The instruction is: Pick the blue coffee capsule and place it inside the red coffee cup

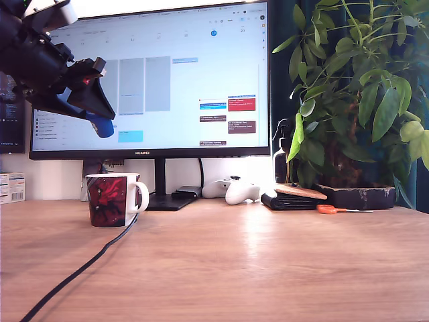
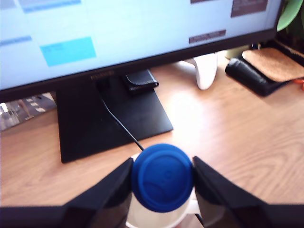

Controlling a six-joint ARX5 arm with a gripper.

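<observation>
- The gripper (image 1: 100,121) was up in the air at about 12 o'clock from the red coffee cup (image 1: 110,199), jaws squeezed onto the blue coffee capsule (image 2: 162,176).
- In the wrist view the capsule covered most of the cup's white inside.
- The cup sat on the wooden desk (image 1: 255,261), in front of the monitor (image 1: 167,80).

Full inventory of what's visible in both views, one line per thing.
Blue plastic coffee capsule: 1, held in the gripper, above the mug.
Red-and-black ceramic mug, white handle: 1, exterior view's left, on the desk.
Black monitor: 1, behind the mug.
Black cable: 1, across the desk.
White game controller: 1, by the monitor stand.
Black wallet with cork piece: 1, right of the controller.
Orange scissors: 1, before the plant.
Green potted plant: 1, right.
Wooden desk: 1.
Black gripper: 1, upper left, shut on capsule.
</observation>
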